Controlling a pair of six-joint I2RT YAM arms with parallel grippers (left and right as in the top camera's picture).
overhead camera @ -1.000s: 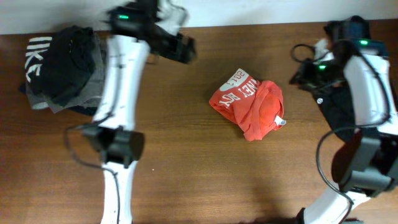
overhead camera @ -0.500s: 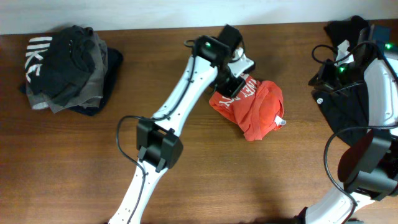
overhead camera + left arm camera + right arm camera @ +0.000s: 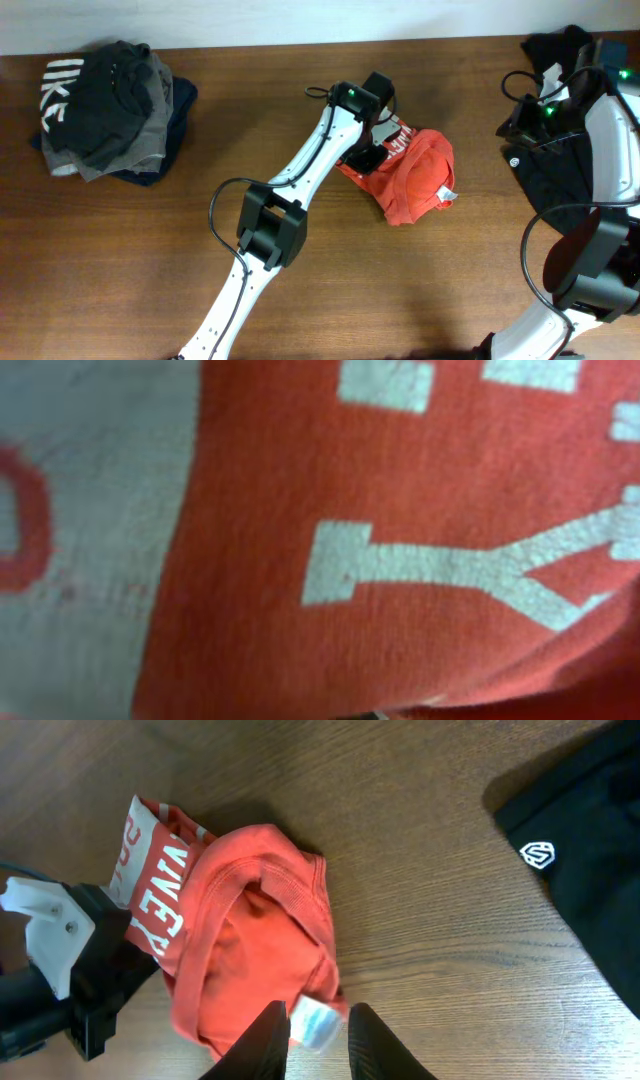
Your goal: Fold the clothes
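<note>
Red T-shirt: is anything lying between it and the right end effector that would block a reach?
Nothing visible does. In the right wrist view, only bare table shows between the right end effector and the T-shirt. The black garment lies off to one side, and the left end effector is at the shirt's far edge.
</note>
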